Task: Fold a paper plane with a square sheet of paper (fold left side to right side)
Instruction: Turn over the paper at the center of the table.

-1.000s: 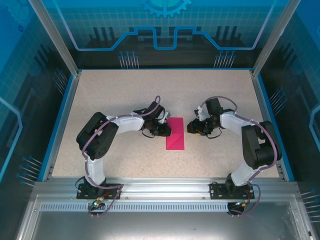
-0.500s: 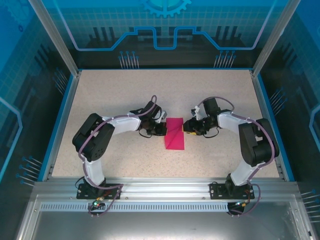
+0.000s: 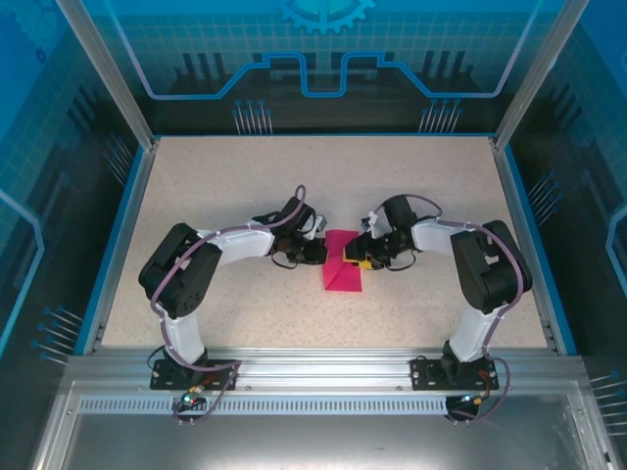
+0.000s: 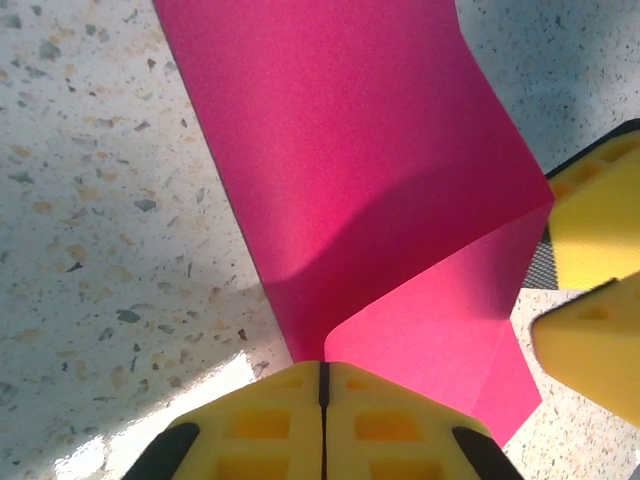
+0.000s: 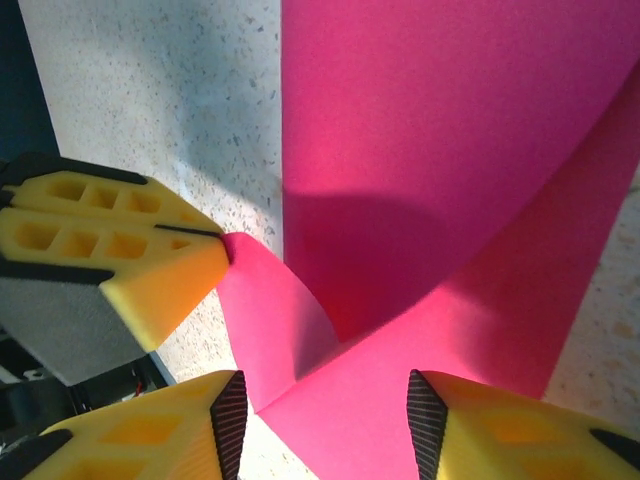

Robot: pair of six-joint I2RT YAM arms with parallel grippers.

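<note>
**Jaws: left gripper [image 4: 322, 375] pinching paper [image 4: 350, 150], right gripper [image 5: 325, 400] apart**

Left jaws are closed. The yellow fingers are pressed together on a curled-up corner of the paper. Right jaws stand apart, with a raised flap of paper lying between the fingers but not clamped. The paper sits mid-table [image 3: 245, 176] as a narrow magenta strip between the two grippers. Its near end lies flat on the surface. Its middle is lifted and curls over where the grippers meet. From the right wrist, the left fingertip holding the corner is just beside the right gripper.
</note>
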